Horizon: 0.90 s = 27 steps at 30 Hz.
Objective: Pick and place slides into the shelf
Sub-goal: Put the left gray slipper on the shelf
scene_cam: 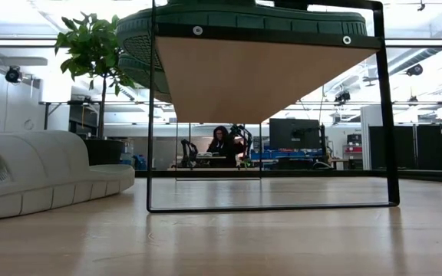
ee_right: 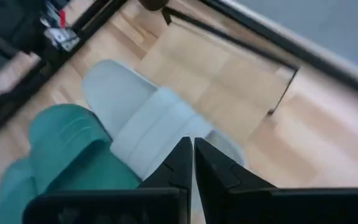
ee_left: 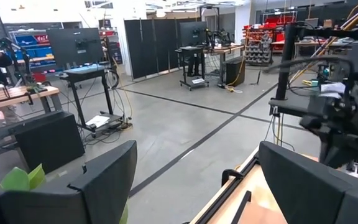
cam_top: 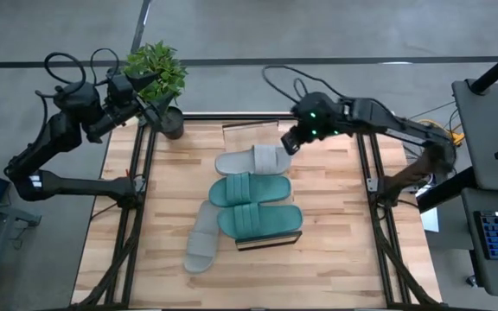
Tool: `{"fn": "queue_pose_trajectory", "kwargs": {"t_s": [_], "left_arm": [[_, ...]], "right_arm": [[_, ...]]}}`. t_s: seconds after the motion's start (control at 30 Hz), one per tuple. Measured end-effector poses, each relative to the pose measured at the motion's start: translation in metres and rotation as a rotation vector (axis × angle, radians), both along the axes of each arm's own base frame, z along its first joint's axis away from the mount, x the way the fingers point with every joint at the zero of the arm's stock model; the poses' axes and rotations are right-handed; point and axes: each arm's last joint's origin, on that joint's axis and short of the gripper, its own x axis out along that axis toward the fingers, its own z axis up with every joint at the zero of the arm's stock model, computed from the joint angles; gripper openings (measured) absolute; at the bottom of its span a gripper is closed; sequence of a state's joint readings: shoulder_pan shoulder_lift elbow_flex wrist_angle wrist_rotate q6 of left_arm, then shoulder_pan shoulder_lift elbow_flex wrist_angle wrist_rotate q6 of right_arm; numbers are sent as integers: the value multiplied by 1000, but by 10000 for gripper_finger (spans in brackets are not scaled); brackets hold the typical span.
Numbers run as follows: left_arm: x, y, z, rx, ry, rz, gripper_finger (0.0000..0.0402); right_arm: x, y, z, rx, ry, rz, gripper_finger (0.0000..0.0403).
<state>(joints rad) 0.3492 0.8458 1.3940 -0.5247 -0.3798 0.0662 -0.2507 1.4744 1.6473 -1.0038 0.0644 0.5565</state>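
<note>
One teal slide (cam_top: 262,220) lies on top of the low shelf (cam_top: 271,242), and it also shows in the low view (scene_cam: 244,19) above the shelf's plank (scene_cam: 259,77). The second teal slide (cam_top: 249,190) lies on the shelf beside it. One grey slide (cam_top: 251,161) lies farther back, and the other (cam_top: 202,246) lies at the near left. My right gripper (cam_top: 290,142) is over the far grey slide's right end (ee_right: 148,121), with its fingers shut (ee_right: 191,158). My left gripper (cam_top: 145,99) is open beyond the table's far left corner, by the plant. My right gripper's shut fingers point down at the far grey slide, just beside its strap (ee_right: 166,134). They do not touch it. The slide lies flat on the shelf.
A potted plant (cam_top: 156,73) stands at the far left corner. The shelf's far end, light wood with a thin black frame (ee_right: 229,81), shows behind the grey slide. Black frame rails (cam_top: 141,199) run along both sides of the table. Bare wood shows at the near right (cam_top: 335,268).
</note>
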Motion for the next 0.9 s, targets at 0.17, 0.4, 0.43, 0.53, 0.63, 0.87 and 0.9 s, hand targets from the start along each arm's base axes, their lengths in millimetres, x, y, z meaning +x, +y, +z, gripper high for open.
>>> {"fn": "queue_pose_trajectory", "kwargs": {"t_s": [0.17, 0.4, 0.43, 0.53, 0.63, 0.87, 0.9], "left_arm": [[0, 0, -2, -1, 4, -1, 322], [-1, 0, -2, -2, 3, -1, 322], [0, 0, -2, -2, 4, -1, 322], [0, 0, -2, -3, 7, 0, 322], [3, 1, -3, -5, 12, -1, 322], [9, 3, -5, -12, 28, -1, 322], [10, 4, -5, -14, 31, -1, 322]], "right_arm": [[-23, 6, -31, 132, -192, -54, 9], [-50, 13, -70, 240, -312, -144, 19], [-53, 14, -75, 254, -314, -152, 27], [-61, 17, -88, 299, -299, -172, 62], [-65, 18, -101, 334, -274, -211, 106], [-62, 16, -129, 370, -338, -285, 183], [-61, 16, -132, 374, -353, -289, 189]]}}
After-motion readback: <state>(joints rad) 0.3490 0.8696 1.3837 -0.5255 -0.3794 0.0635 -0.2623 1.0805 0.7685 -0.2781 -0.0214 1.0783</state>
